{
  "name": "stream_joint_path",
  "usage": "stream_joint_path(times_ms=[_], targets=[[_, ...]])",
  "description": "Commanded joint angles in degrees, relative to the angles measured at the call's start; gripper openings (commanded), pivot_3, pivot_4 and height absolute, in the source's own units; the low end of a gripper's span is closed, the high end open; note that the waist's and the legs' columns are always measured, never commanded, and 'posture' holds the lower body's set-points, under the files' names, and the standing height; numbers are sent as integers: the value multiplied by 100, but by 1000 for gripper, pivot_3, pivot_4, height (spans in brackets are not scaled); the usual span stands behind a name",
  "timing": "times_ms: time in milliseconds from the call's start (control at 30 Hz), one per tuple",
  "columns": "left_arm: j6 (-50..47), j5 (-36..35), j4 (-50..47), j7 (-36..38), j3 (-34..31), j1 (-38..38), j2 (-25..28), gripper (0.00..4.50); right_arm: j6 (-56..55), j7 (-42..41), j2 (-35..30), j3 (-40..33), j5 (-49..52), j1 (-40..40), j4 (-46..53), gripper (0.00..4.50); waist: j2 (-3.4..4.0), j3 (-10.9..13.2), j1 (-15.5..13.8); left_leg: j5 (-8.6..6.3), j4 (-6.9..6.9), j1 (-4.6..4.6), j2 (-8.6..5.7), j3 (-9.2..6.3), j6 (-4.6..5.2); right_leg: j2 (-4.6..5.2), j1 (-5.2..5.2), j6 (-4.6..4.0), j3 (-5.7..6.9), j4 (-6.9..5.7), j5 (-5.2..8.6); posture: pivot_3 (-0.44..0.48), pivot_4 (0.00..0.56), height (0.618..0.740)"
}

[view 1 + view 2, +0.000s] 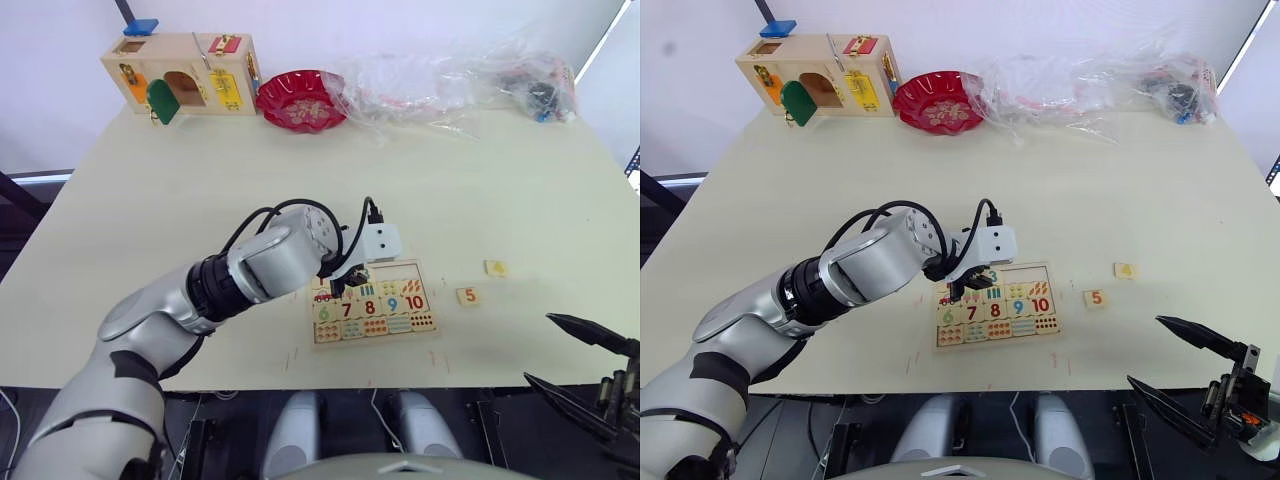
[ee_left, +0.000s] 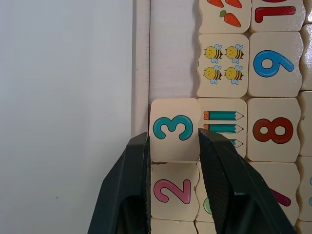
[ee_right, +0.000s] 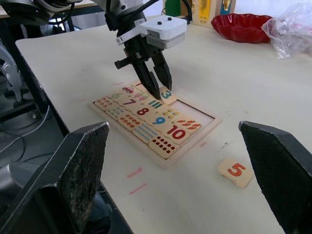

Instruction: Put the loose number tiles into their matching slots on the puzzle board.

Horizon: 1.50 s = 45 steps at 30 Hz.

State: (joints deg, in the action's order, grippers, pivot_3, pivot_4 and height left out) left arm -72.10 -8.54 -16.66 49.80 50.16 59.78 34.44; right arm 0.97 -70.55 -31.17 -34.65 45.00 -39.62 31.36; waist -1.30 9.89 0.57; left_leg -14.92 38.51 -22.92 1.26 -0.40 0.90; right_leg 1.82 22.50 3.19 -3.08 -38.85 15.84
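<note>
The left claw [image 2: 173, 146] pinches the number 3 tile [image 2: 173, 127] by its side edges, over the board [image 1: 375, 305]. The tile looks light, stiff and smooth, so it may slip. The right claw [image 3: 178, 180] is wide open and holds nothing.

A wooden latch box [image 1: 180, 75], a red bowl [image 1: 301, 100] and crumpled clear plastic bags [image 1: 450, 85] line the table's [image 1: 150, 200] far edge

Head stereo looks down over table [image 1: 150, 200]; wrist cameras close, both sharing puzzle board [image 3: 195, 127].
</note>
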Motion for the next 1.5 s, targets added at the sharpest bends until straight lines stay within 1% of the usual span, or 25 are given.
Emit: stream_joint_path(times_ms=[33,267,300,333,600,700,833,933,967,1067,1100,1167,1233,1267,1500], targets=[[107,60,-59,29,55,18,19,934,-82,30,28,-74,92,-67,202,4500,0,0,0,0,0,0,0,0,0,0,0,0,0,0,0,0,150,740],[129,60,-58,47,59,31,18,934,-72,34,23,-60,93,-77,202,4500,0,0,0,0,0,0,0,0,0,0,0,0,0,0,0,0,150,740],[120,58,-67,46,58,31,23,1948,-74,33,25,-59,93,-82,202,4500,0,0,0,0,0,0,0,0,0,0,0,0,0,0,0,0,150,740],[108,57,-68,41,53,33,23,2268,-76,33,27,-57,92,-83,201,4500,0,0,0,0,0,0,0,0,0,0,0,0,0,0,0,0,150,740],[120,15,-64,114,-59,110,75,2268,-70,35,25,-61,102,-86,204,4500,0,0,1,0,0,0,0,0,0,0,0,0,0,0,0,0,150,740],[108,-184,-90,339,-396,183,205,2268,-82,21,37,-65,102,-102,201,4500,0,0,5,0,0,0,0,0,0,0,1,0,0,0,0,0,150,740],[366,-517,14,881,-912,334,539,2268,-79,29,23,-51,93,-62,182,4500,1,1,6,0,-1,0,1,0,0,-1,2,-1,1,-1,0,0,150,740],[737,-697,492,1319,-1323,480,748,2268,-85,27,9,-29,76,-12,147,4500,2,1,2,0,0,0,1,1,0,0,1,-1,1,0,0,0,150,740],[996,-723,645,1491,-1427,462,823,2268,-88,27,7,-14,68,12,131,4500,2,1,2,0,0,0,0,2,0,0,1,0,1,0,1,0,150,740],[1694,-663,1166,1648,-1704,304,809,2268,-81,20,-8,-2,64,62,105,4500,2,1,2,0,0,1,0,3,0,0,1,0,1,0,0,0,150,740],[1945,-606,1309,1657,-1760,235,775,2268,-77,16,-16,-3,67,77,92,4500,2,1,2,0,0,1,0,2,0,0,1,-1,1,0,0,0,150,740],[2723,-901,1653,1951,-2220,-85,543,2268,-64,4,-28,-7,72,91,86,4500,5,-1,0,0,0,0,0,3,0,0,1,-1,0,2,0,0,150,740],[3206,-760,2003,2031,-2306,-224,452,2268,-49,-11,-43,-37,95,82,91,4500,3,0,-2,0,0,-2,0,3,0,4,1,-1,2,1,0,0,150,740],[3355,-661,2169,2116,-2266,-240,443,2268,-45,-21,-49,-50,104,68,93,4500,3,0,-3,0,0,-3,0,3,0,4,1,-1,2,1,0,0,150,740],[4548,-751,3087,2484,-2801,-471,27,2268,-36,-77,-50,-92,132,-6,84,4500,3,0,0,0,0,-3,-2,4,0,3,1,0,2,1,0,0,150,740]])
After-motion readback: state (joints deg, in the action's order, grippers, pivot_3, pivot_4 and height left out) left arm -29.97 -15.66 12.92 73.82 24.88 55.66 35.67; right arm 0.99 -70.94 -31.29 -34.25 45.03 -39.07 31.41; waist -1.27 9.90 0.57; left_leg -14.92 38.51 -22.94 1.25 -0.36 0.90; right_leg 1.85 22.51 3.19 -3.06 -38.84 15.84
